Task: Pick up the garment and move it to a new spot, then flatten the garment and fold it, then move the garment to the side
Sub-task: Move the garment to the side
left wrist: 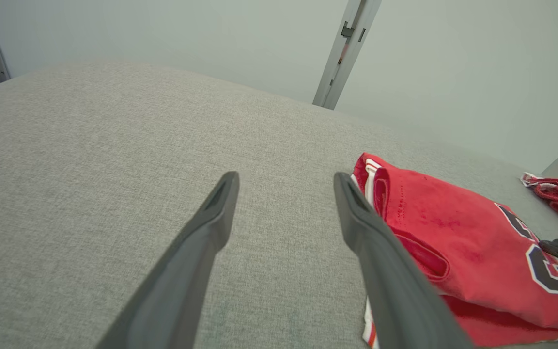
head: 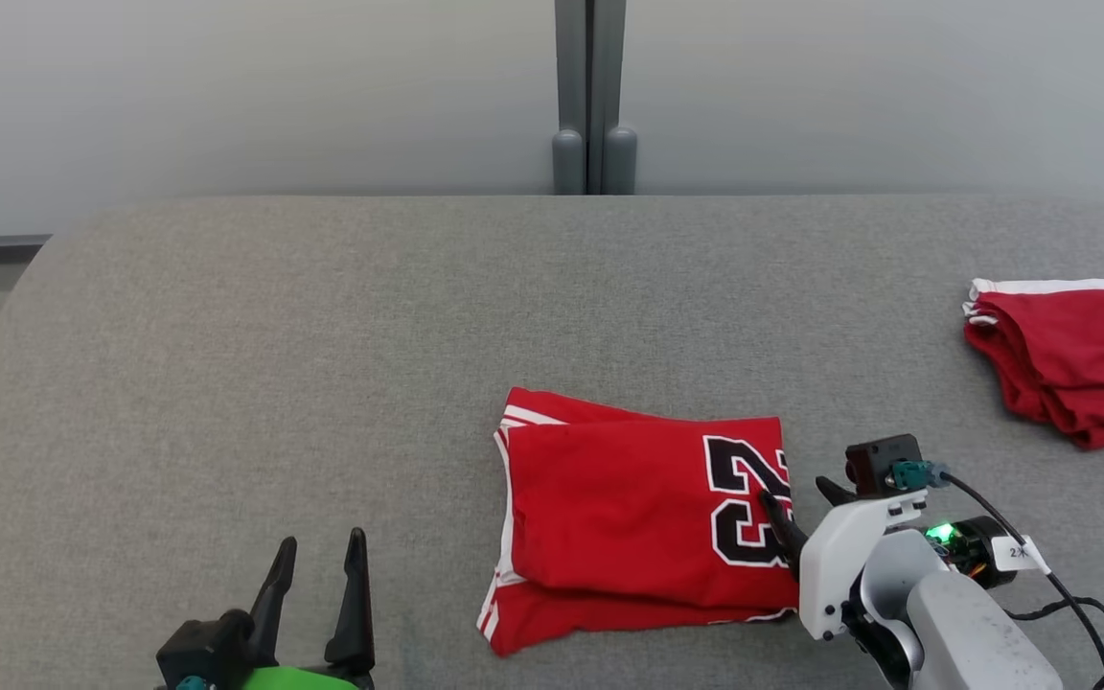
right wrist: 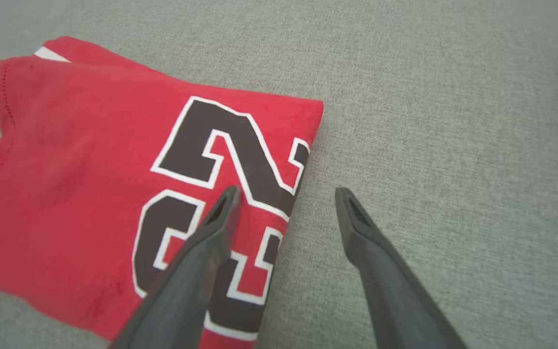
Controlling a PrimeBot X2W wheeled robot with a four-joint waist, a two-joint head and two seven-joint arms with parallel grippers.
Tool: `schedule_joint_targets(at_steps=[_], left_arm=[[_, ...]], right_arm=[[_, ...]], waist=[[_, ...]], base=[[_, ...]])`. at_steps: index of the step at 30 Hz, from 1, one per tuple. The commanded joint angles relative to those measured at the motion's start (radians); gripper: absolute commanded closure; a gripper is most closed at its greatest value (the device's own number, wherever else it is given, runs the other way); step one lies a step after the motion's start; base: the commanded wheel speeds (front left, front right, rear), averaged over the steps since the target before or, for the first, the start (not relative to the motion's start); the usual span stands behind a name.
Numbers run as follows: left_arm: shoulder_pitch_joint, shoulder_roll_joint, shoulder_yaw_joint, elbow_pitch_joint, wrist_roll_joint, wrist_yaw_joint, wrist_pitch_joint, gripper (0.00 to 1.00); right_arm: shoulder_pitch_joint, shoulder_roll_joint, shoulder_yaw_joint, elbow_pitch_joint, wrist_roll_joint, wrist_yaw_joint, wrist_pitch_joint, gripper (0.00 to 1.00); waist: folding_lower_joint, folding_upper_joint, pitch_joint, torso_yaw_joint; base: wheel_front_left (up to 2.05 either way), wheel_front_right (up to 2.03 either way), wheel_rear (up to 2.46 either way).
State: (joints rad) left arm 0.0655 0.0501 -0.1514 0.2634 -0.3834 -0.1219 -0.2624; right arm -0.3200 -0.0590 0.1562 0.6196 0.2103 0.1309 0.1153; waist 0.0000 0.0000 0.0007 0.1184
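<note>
The left claw (head: 322, 539) sits lowest in the head view, its base cut off by the bottom edge, its two dark fingers spread wide over bare cloth. In its own wrist view the left claw (left wrist: 286, 179) frames nothing but grey weave. The right claw (head: 792, 489) is also spread wide and holds nothing. In the right wrist view the claw (right wrist: 287, 194) straddles the folded edge of the red jersey (right wrist: 90, 160), one finger above the black number and the other above bare cloth. Whether that finger touches the fabric cannot be told.

The surface (head: 322, 335) is covered in grey woven cloth, and its far corners are rounded. Behind it stands a pale wall (head: 226, 96), split by a grey upright post (head: 592, 96).

The jersey (head: 629, 508) lies folded into a rough rectangle near the front of the surface, right of centre, with white trim along its left edge. The pale forearm (head: 935, 613) hides its lower right corner, and a finger crosses part of the number 23. Well apart, at the right edge, lies a second red garment (head: 1069, 355) with a white band; the frame cuts it off, so its kind is unclear.
</note>
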Motion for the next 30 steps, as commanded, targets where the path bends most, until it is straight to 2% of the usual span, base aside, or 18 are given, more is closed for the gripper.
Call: schedule_joint_targets(at_steps=[1,11,12,16,22,30], left_arm=[[-0.020,0.001,0.002,-0.003,-0.007,0.005,-0.003,0.00],[-0.028,0.001,0.000,-0.003,-0.015,0.008,-0.003,0.00],[-0.028,0.001,-0.002,-0.002,-0.015,0.008,-0.003,0.00],[-0.032,0.001,-0.011,-0.003,-0.012,0.008,-0.003,0.00],[-0.031,0.001,-0.017,-0.015,-0.008,0.010,-0.003,0.00],[-0.050,0.001,-0.034,-0.040,-0.006,0.012,-0.003,0.00]], right_arm=[[-0.017,-0.007,0.005,0.016,0.006,-0.001,0.009,0.00],[-0.079,0.002,0.047,0.159,0.052,-0.001,0.035,0.00],[-0.085,0.003,0.054,0.168,0.053,-0.001,0.029,0.44],[-0.112,0.006,0.074,0.193,0.067,-0.001,-0.009,1.00],[-0.164,0.001,0.091,0.213,0.058,-0.001,-0.071,1.00],[-0.222,-0.072,0.101,0.198,0.048,-0.001,-0.085,1.00]], waist=[[0.0000,0.0000,0.020,0.022],[0.0000,0.0000,0.040,0.044],[0.0000,0.0000,0.041,0.043],[0.0000,0.0000,0.043,0.032],[0.0000,0.0000,0.047,-0.033],[0.0000,0.0000,0.081,-0.202]], base=[[0.00,0.00,0.00],[0.00,0.00,0.00],[0.00,0.00,0.00],[0.00,0.00,0.00],[0.00,0.00,0.00],[0.00,0.00,0.00]])
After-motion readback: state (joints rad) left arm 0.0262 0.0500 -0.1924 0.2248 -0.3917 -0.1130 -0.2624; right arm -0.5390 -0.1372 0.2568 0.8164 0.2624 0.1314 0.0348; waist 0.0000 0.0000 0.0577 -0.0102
